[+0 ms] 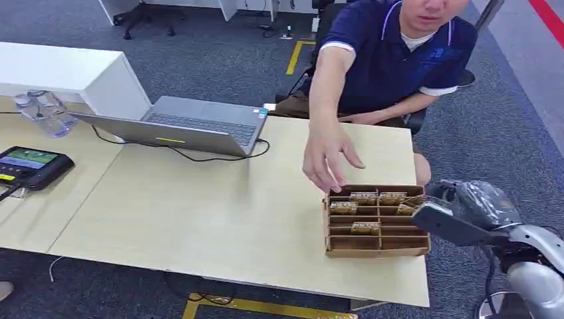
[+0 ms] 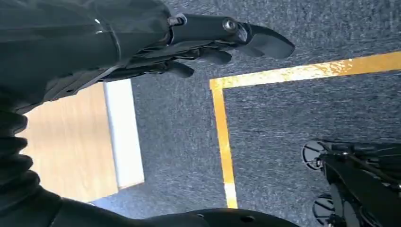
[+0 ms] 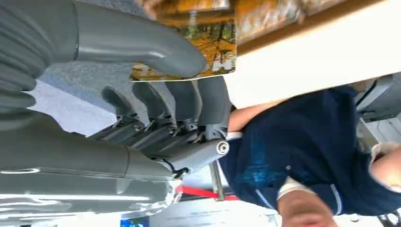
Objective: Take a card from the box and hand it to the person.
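A brown cardboard box [image 1: 376,246] with slotted rows of cards stands near the table's right front corner. My right hand [image 1: 444,214] is at the box's right side. In the right wrist view its thumb [image 3: 142,43] and fingers [image 3: 189,101] pinch a yellow-orange printed card [image 3: 210,54] beside the box [image 3: 283,16]. The seated person in a dark blue shirt [image 1: 399,63] reaches a hand [image 1: 326,159] over the box's far left corner. My left hand [image 2: 208,45] hangs over the carpet and holds nothing, its fingers loosely extended.
An open grey laptop [image 1: 193,123] with a black cable lies at the table's back. A black screen device [image 1: 30,166] and water bottles [image 1: 40,113] are at the far left, beside a white cabinet [image 1: 66,70]. Yellow floor tape [image 2: 222,137] runs by the table edge [image 2: 71,142].
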